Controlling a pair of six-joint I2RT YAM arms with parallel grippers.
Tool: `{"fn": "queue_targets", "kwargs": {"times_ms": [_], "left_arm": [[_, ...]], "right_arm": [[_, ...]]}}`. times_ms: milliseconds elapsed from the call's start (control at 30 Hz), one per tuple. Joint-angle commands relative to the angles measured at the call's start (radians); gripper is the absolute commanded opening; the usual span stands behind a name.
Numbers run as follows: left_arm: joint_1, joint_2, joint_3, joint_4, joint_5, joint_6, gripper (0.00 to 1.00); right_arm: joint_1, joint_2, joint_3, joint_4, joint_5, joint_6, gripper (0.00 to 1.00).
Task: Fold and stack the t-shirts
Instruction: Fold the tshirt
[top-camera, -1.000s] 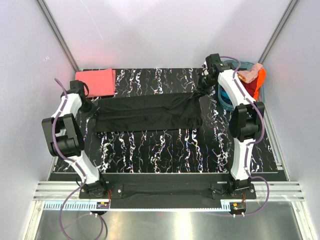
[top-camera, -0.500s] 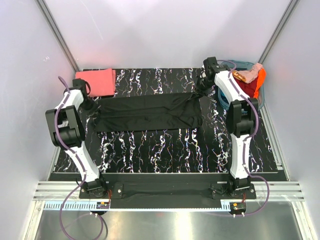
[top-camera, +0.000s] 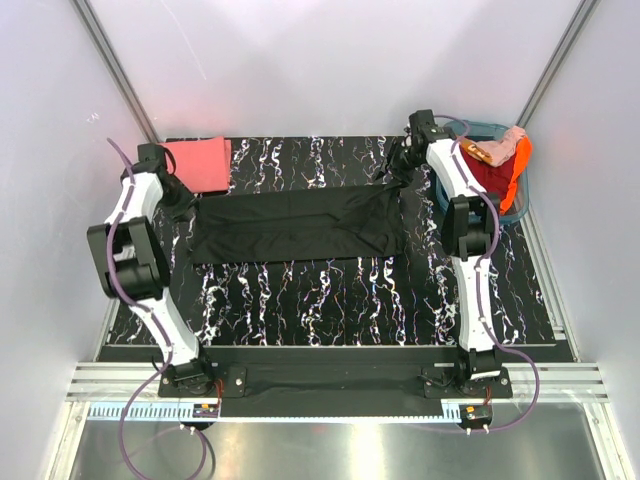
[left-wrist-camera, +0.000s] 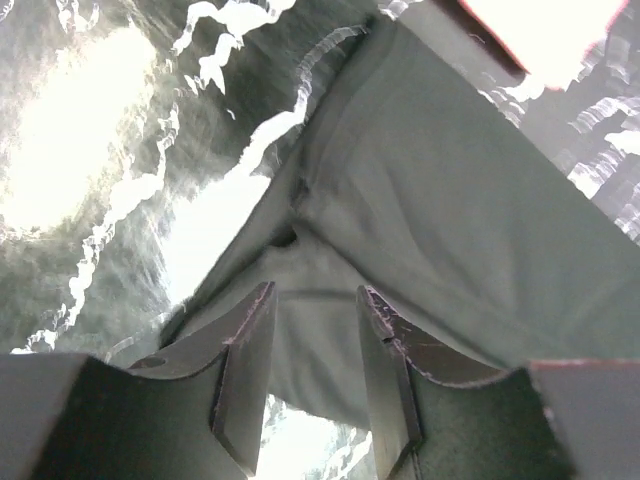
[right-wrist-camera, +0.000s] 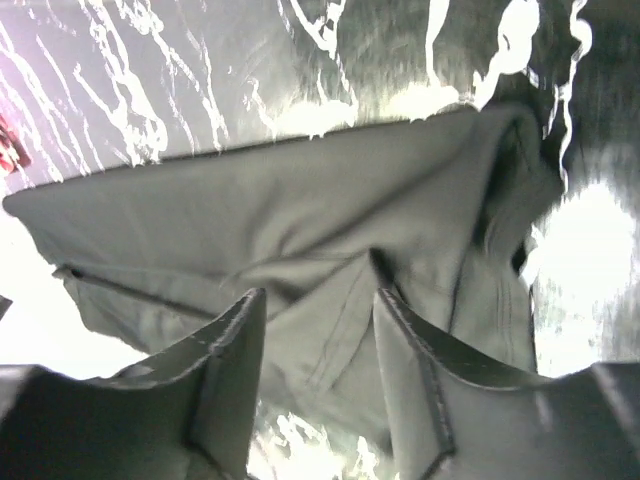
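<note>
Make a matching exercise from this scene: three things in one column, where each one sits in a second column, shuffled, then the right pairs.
Things
1. large black cloth t-shirt
2. folded coral-pink cloth t-shirt
3. round teal plastic basket

Places
A. at the far right edge of the black marbled table, with red and orange clothes inside
B. in the far left corner of the table
C. laid out as a long band across the middle of the table

Pairs: 1-C, 2-B, 3-A
</note>
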Motion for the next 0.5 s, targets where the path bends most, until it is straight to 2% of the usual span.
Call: {"fn": "queue_targets", "kwargs": {"times_ms": [0, 133, 267, 467], "left_arm": [[-0.030, -0.178, -0.108, 0.041, 0.054, 0.017, 0.41], [-0.073, -0.232, -0.282, 0.127, 0.135, -0.006, 0.39], [-0.081, -0.212, -0.348, 0.147, 0.160, -0.014, 0.37], [-0.081, -0.193, -0.382, 0.158, 0.160, -0.005, 0.36]], "right_arm": [[0.004, -0.111, -0.010, -0.098, 0.022, -0.034, 0.57], [0.012, -0.308, -0.243, -0.051, -0.010, -0.046, 0.59], [0.050, -0.384, -0.459, 0.012, -0.104, -0.047, 0.59], [0.081, -0.390, -0.558, 0.118, -0.147, 0.003, 0.59]]}}
